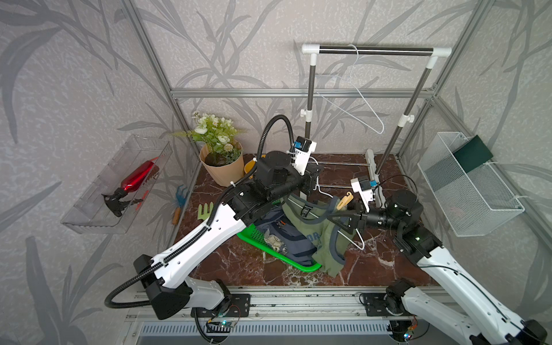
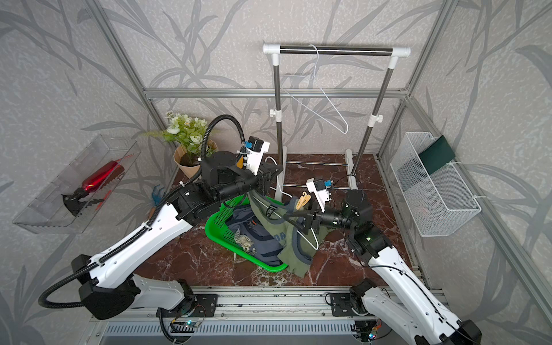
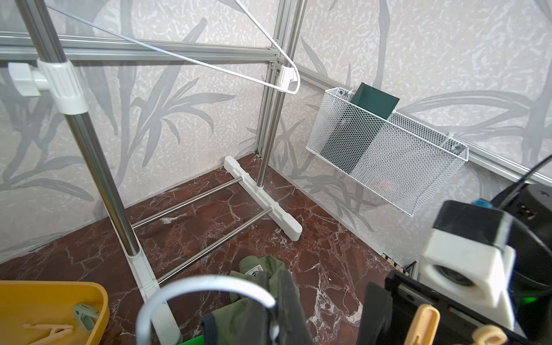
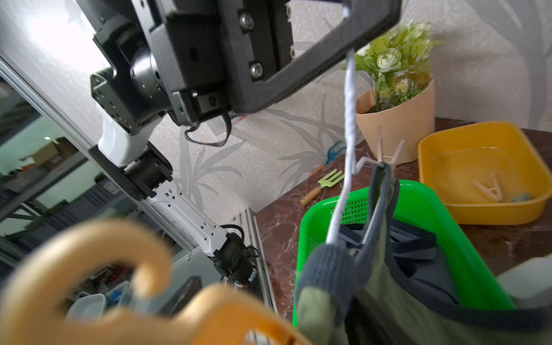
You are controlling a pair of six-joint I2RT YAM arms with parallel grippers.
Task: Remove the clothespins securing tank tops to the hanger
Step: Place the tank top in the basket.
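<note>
Bare table (image 1: 233, 268) at the front lies open; the green basket (image 1: 251, 234) fills the middle, while the rack (image 1: 309, 95) and flower pot (image 1: 224, 173) block the back.

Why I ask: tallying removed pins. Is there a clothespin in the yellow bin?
Yes, the right wrist view shows a pale clothespin lying on the floor of the yellow bin.

There are two tank tops: one olive (image 1: 325, 236), one slate-blue (image 1: 286, 236). There are two white wire hangers: one hanger (image 1: 358, 101) far on the clothes rack (image 1: 376, 50), one hanger (image 4: 350, 89) lower. Three tan clothespins show: one pin (image 1: 344, 200) right of the olive top, one pin (image 4: 388, 158) on the lower hanger, one pin (image 4: 490, 188) in the single yellow tub (image 4: 493, 213), beside one pale green clip (image 3: 85, 313). There is one green basket (image 1: 252, 234).
</note>
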